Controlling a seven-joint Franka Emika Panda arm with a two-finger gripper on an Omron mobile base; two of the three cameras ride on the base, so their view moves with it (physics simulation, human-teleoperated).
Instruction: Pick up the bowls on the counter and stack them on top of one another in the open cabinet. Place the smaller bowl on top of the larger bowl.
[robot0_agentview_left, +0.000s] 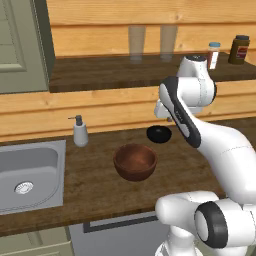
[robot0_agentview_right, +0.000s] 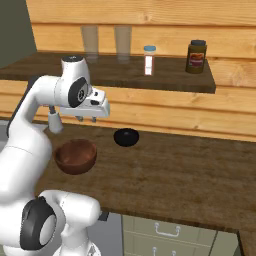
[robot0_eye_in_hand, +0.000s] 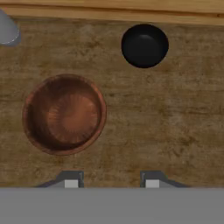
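Two bowls sit apart on the counter (robot0_agentview_left: 95, 180): one brown bowl (robot0_agentview_left: 135, 161), one black bowl (robot0_agentview_left: 159, 134); the gripper (robot0_eye_in_hand: 108, 180) hangs above them, spread and empty.

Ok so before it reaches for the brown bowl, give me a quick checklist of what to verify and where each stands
1. Gripper empty, fingers apart: ok.
2. Larger bowl upright on the counter, nothing inside: ok.
3. Smaller bowl apart from it, not touching: ok.
4. Gripper centred over the larger bowl: not ok, bowl sits off to the side in the hand view.
5. Open cabinet shelf has bare space between the glasses and jars: ok.
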